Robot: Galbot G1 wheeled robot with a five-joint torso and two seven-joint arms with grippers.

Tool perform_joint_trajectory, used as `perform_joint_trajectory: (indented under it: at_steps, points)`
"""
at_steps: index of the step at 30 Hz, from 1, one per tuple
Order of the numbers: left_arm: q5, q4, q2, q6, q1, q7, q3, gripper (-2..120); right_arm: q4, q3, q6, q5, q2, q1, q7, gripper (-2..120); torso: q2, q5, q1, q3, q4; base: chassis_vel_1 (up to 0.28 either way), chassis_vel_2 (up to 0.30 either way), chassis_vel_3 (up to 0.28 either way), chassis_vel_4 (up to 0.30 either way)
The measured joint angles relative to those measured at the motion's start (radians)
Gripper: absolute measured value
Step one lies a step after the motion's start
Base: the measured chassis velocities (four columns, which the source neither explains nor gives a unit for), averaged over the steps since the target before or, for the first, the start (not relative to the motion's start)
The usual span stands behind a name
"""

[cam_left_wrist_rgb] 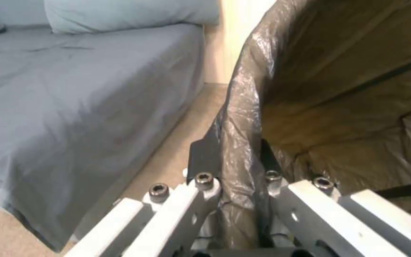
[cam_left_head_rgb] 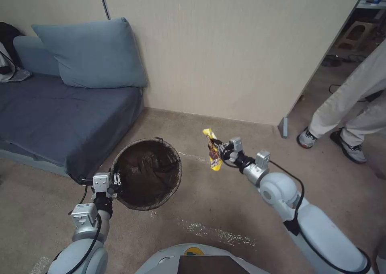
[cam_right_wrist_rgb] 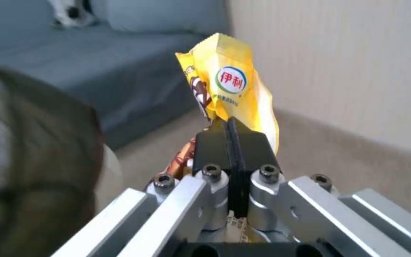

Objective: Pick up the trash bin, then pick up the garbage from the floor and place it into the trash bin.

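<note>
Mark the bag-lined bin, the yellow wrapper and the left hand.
round bin with dark brown bag (cam_left_head_rgb: 148, 173), head view: liner inside.
yellow snack wrapper (cam_right_wrist_rgb: 229, 80), right wrist view: round logo.
left hand (cam_left_wrist_rgb: 236, 180), left wrist view: between fingertips, on rim.

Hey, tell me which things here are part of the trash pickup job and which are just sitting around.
Part of the job:
- trash bin, rim clamped by the left end effector
- yellow snack wrapper, pinched in the right end effector, held in the air beside the bin

Just lying about:
- blue cushion
- grey sofa
- clothing on the sofa
</note>
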Motion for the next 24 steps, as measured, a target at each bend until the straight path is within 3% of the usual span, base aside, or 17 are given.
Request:
perform_joint_trajectory:
  at_steps: [12,19,24]
  points:
    - [-0.002,0.003,0.002,0.018,0.001,0.008,0.006,0,0.132,0.027,-0.085,0.222,-0.109,0.133,-0.076,0,0.0,-0.0002,0.0,0.0,0.0,0.0,0.0,0.0,0.0]
    - [0.003,0.002,0.002,0.018,0.005,0.008,0.004,0,0.163,-0.084,-0.104,0.288,-0.162,0.276,-0.117,0,0.0,-0.0001,0.0,0.0,-0.0001,0.0,0.0,0.0,0.0]
    - [0.005,0.002,-0.002,0.018,0.004,0.009,0.004,0,0.161,-0.192,-0.111,0.287,-0.156,0.398,-0.118,0,0.0,-0.0003,0.0,0.0,0.0,0.0,0.0,0.0,0.0]
